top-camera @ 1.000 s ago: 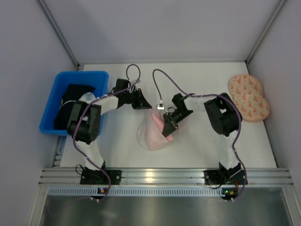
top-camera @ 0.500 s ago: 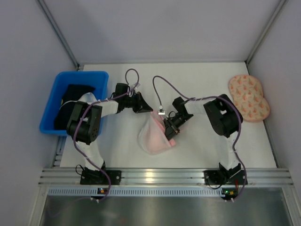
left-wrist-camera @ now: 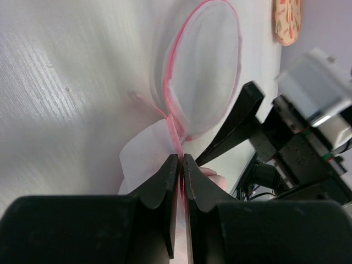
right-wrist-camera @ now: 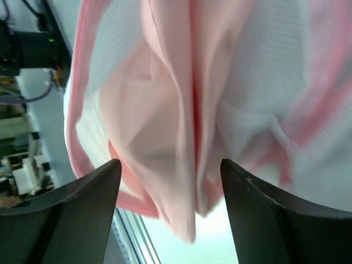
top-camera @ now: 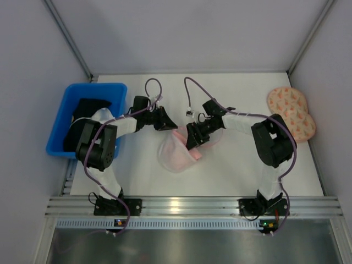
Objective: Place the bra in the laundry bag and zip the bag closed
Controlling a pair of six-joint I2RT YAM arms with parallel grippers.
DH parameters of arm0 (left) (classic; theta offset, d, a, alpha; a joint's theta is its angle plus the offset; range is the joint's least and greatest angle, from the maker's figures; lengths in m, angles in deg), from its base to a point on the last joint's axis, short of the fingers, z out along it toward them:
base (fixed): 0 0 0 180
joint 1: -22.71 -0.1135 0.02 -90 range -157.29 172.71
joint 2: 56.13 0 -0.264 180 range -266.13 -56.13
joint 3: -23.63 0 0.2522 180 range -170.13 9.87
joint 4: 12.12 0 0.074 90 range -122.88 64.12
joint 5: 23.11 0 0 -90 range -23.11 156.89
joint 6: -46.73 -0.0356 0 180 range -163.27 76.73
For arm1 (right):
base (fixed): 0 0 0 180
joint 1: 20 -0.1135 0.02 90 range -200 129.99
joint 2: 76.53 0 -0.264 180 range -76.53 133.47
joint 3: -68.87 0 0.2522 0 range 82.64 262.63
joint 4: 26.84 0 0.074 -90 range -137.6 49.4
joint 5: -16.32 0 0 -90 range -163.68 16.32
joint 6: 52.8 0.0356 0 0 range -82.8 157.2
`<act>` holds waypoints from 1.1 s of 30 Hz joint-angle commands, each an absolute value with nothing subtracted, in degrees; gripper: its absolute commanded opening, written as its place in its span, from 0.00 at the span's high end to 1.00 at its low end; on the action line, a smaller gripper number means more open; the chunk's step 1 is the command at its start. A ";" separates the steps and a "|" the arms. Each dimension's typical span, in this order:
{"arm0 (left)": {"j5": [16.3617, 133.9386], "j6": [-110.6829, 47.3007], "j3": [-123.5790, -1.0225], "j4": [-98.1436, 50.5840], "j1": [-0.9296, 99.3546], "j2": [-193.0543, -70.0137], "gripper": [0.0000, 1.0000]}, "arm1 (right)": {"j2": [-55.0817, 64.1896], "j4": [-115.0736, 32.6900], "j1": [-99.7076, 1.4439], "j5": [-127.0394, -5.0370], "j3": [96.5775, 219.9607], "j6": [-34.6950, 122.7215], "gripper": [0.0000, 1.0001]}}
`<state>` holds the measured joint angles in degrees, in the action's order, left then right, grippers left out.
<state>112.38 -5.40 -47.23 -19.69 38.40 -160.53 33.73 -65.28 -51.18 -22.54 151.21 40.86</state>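
The laundry bag point(top-camera: 171, 157), a round pouch of white mesh with pink edging, lies at the table's middle between both arms. The light-pink bra point(top-camera: 193, 153) is partly inside its open right side, and a fold sticks out. My left gripper point(top-camera: 171, 126) is at the bag's far rim. In the left wrist view its jaws point(left-wrist-camera: 181, 160) are shut on the pink zipper edging, with the bag's mesh point(left-wrist-camera: 212, 66) beyond. My right gripper point(top-camera: 192, 138) hovers over the bra. In the right wrist view it point(right-wrist-camera: 170, 173) stands open around the bra's folds point(right-wrist-camera: 165, 110) without pinching them.
A blue plastic bin point(top-camera: 55, 129) with black garments point(top-camera: 82, 110) stands at the left edge. A peach orange-speckled two-lobed item point(top-camera: 291, 113) lies at the far right and also shows in the left wrist view point(left-wrist-camera: 289, 19). White walls close in the table on three sides.
The right gripper has opened and let go of the bra, then drawn back toward the far side. The bag has shifted slightly left. The left gripper keeps its pinch on the edging.
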 commanded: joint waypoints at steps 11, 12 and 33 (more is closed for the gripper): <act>112.86 -14.00 -51.47 -23.68 38.36 -156.76 0.76 | 18.74 -78.65 -33.46 -44.66 156.29 31.84 0.15; 112.68 -14.87 -51.65 -24.21 38.27 -156.94 0.76 | 20.05 -78.13 -31.97 -45.81 155.85 31.84 0.15; 112.15 -41.22 -61.31 -38.88 38.27 -152.38 0.48 | 29.04 -59.58 -28.09 -25.69 148.20 41.95 0.81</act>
<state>112.06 -29.51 -57.16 -34.88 38.40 -158.47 31.98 -63.49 -27.86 -28.29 148.98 41.32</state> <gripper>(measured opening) 0.508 0.247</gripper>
